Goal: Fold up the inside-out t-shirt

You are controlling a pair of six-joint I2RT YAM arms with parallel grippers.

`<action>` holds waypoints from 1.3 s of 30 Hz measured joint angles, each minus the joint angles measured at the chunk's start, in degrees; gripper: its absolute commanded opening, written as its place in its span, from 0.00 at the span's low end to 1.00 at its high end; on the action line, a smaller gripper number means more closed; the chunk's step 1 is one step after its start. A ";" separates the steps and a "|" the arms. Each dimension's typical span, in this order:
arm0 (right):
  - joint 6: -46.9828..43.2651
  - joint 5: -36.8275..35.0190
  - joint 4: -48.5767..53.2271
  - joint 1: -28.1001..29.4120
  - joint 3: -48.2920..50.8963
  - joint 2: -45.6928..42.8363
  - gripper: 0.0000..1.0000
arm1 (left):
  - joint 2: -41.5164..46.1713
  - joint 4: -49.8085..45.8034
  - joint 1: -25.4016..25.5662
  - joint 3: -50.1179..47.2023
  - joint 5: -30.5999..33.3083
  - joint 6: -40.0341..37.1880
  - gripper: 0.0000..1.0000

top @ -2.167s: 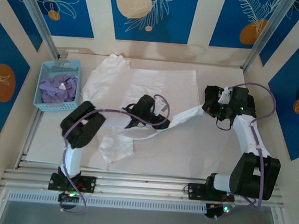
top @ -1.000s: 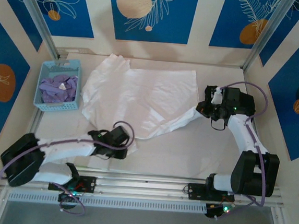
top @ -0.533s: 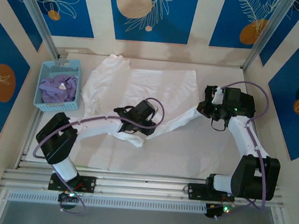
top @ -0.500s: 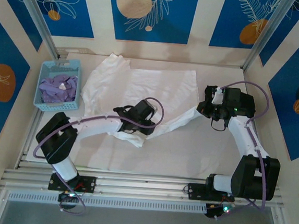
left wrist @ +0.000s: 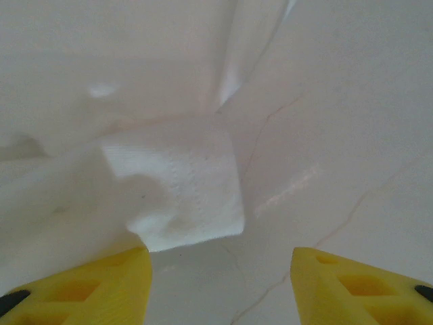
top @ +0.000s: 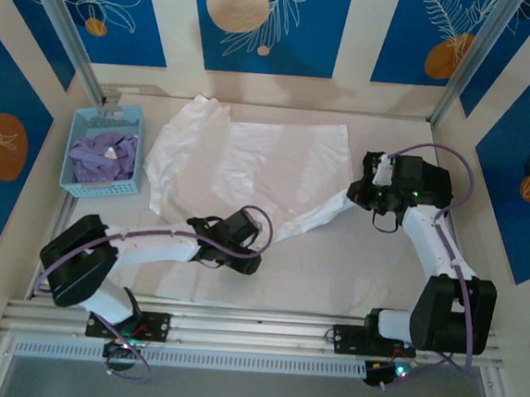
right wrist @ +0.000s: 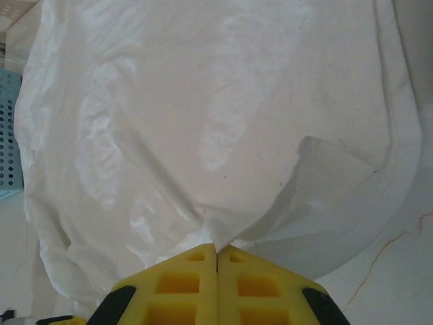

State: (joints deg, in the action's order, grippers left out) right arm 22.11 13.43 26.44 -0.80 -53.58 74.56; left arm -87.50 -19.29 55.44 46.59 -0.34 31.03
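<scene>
Yellow fingers pressed flat together: that is the right gripper [right wrist: 216, 252], and a peak of white cloth runs straight into the seam between them, so it is clamped on an edge of the t-shirt [right wrist: 203, 101]. From above, that gripper [top: 363, 196] sits at the right of the worktop [top: 351, 271], with a narrow band of shirt drawn out towards it from the main body of the fabric.

The left gripper [left wrist: 220, 256] has its yellow fingers [left wrist: 101, 284] spread well apart, with nothing between them. Just ahead of them lies a small folded corner of the shirt [left wrist: 183, 183], close to the left finger, with the bare pale worktop [left wrist: 352, 135] to its right. In the overhead view this gripper [top: 242, 243] is low over the near edge of the cloth.

The t-shirt [top: 250, 160] lies spread across the middle and back of the worktop, rumpled along its left side and flatter towards the right. At the far left, apart from the shirt, stands a blue basket [top: 72, 144] holding a purple garment [top: 101, 156].
</scene>
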 measured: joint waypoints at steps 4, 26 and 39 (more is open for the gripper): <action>-0.26 0.00 0.20 0.11 0.00 0.00 0.00 | -3.69 0.37 -0.02 1.44 2.16 0.20 0.55; -0.74 -1.07 0.24 0.48 0.00 0.02 0.00 | -2.95 -0.11 -3.13 3.32 8.33 -1.49 0.03; 0.02 -3.02 1.68 0.39 -3.17 -6.64 0.00 | 23.98 -12.72 -16.87 1.01 11.28 -5.99 0.00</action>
State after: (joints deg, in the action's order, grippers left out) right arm 22.13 10.41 28.12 -0.40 -56.75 67.92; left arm -63.53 -32.01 38.57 47.59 10.94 25.04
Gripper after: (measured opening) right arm 0.059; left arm 0.043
